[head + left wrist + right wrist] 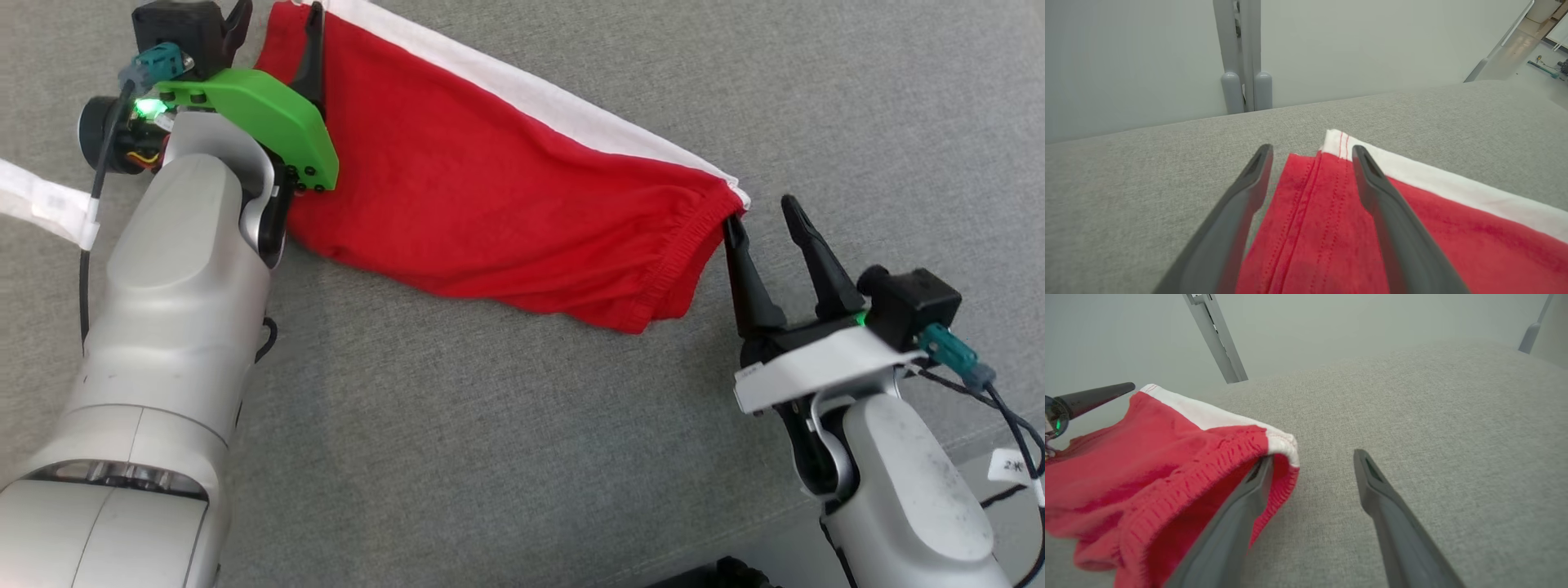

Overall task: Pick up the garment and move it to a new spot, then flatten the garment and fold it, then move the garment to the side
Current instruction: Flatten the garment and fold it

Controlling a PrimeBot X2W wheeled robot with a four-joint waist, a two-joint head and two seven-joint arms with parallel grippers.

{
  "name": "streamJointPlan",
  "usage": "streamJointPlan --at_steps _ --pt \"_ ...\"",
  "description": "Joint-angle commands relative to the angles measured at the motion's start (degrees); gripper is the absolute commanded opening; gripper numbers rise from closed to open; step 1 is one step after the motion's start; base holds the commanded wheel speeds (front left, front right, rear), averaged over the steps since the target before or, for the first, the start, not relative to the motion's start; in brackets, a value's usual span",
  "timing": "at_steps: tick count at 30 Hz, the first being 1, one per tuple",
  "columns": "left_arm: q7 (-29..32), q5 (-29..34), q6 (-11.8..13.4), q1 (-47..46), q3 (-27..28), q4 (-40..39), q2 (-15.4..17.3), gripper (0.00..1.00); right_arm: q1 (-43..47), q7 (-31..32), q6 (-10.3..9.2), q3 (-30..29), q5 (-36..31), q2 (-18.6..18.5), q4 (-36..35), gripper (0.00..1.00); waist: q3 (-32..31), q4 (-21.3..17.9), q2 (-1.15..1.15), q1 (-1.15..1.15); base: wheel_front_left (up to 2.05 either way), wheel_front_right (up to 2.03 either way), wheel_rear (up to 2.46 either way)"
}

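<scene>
We see the garment (490, 188): red knit w/ white strip, gathered elastic hem, flat on grey woven surface (490, 408). Left gripper (277, 20) & right gripper (762, 214): fingers wide apart, nothing held.

grey woven surface (506, 425), pale wall panels (1372, 49) behind it, twin grey upright posts (1245, 87) between the panels

One red-and-white garment (490, 204). Two grippers: left gripper (1311, 150), right gripper (761, 214). One white strap (41, 204) at the left edge of the grey cushion (522, 425).
</scene>
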Motion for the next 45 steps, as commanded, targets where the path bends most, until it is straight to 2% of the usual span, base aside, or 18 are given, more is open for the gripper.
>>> streamJointPlan --at_steps 1,4,8,13,20,32,45 --pt "-0.8 -0.4 0.3 1.1 0.4 -0.3 0.2 1.0 1.5 -0.2 -0.1 -0.5 -0.8 -0.4 -1.2 1.0 -1.4 1.4 0.0 0.0 0.0 0.0 0.0" --pt "-1.9 -0.3 2.0 3.3 1.4 -2.8 1.1 1.0 4.8 -0.2 -0.09 -1.9 -2.2 -0.8 -4.4 1.0 -2.3 2.2 0.0 0.0 0.0 0.0 0.0" --pt "-1.9 1.4 5.7 9.9 4.2 -14.5 2.8 1.0 8.4 -0.2 -0.09 -3.9 -4.2 -1.0 -8.6 1.0 -3.9 3.4 0.0 0.0 0.0 0.0 0.0" --pt "-1.9 3.0 8.6 21.4 8.5 -29.3 3.4 1.0 12.2 -0.2 -0.09 -5.8 -6.1 -1.1 -13.3 1.0 -6.6 5.3 0.0 0.0 0.0 0.0 0.0" --pt "-1.9 6.3 12.0 36.0 11.6 -43.3 2.8 1.0 13.6 1.2 -0.09 -6.4 -7.2 -1.1 -16.3 1.0 -10.8 8.2 0.0 0.0 0.0 0.0 0.0" --pt "-1.7 9.6 15.0 54.5 10.6 -53.0 3.8 1.0 15.4 4.6 -0.09 -5.9 -6.7 -2.3 -15.7 1.0 -18.4 12.9 0.0 0.0 0.0 0.0 0.0" --pt "1.0 9.0 16.1 60.6 9.8 -58.5 4.3 1.0 19.3 6.9 -0.09 -6.7 -5.9 -1.8 -17.6 1.0 -21.2 14.0 0.0 0.0 0.0 0.0 0.0"
